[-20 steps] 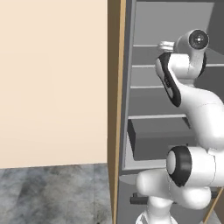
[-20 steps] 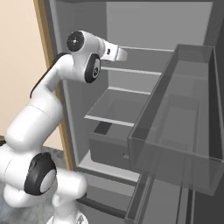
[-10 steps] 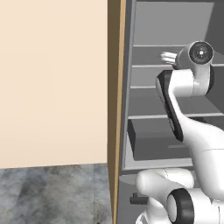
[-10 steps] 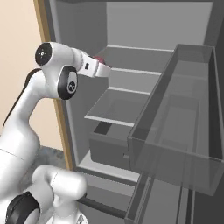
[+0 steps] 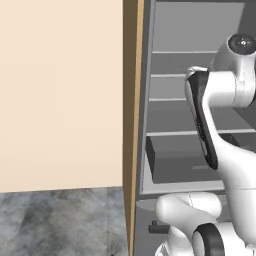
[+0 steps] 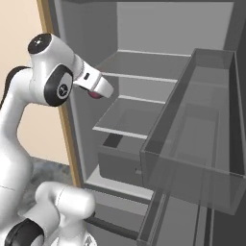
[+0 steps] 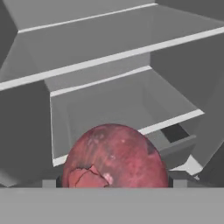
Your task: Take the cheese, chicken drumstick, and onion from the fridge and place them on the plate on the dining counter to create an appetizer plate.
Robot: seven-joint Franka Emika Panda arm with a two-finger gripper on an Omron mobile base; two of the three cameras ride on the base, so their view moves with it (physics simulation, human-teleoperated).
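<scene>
Onion (image 7: 114,156): dark reddish-purple ball, large at the bottom of the hand view, set between the gripper's finger tips; in the right base view a small red patch (image 6: 95,94) shows just under the white hand.
Gripper (image 6: 98,92): closed around the onion with the jaws standing wide, the ball filling the gap; in the hand view only small dark bits of the tips show at either side of the ball.
Fridge (image 6: 158,57): tall dark grey cabinet, door open; the gripper and onion are in front of its shelves, at the level of the middle shelf in the right base view.
Shelves (image 7: 131,52): light grey, stacked; the hand view looks across several of them from the front.
Grey drawer (image 5: 180,160): dark box under the lowest shelf; both base views show it.
Door bin (image 6: 202,144): translucent grey tray on the open door, seen in the right base view.
Left base view: white arm (image 5: 225,95) stands in front of the fridge interior and covers the hand; cream wall (image 5: 60,95) and tan wooden edge (image 5: 131,120) to the left, grey mottled floor (image 5: 60,220) below.
Hard to make out: the lower half of the onion is cut off in the hand view; contact points of the fingers on it are hidden.
</scene>
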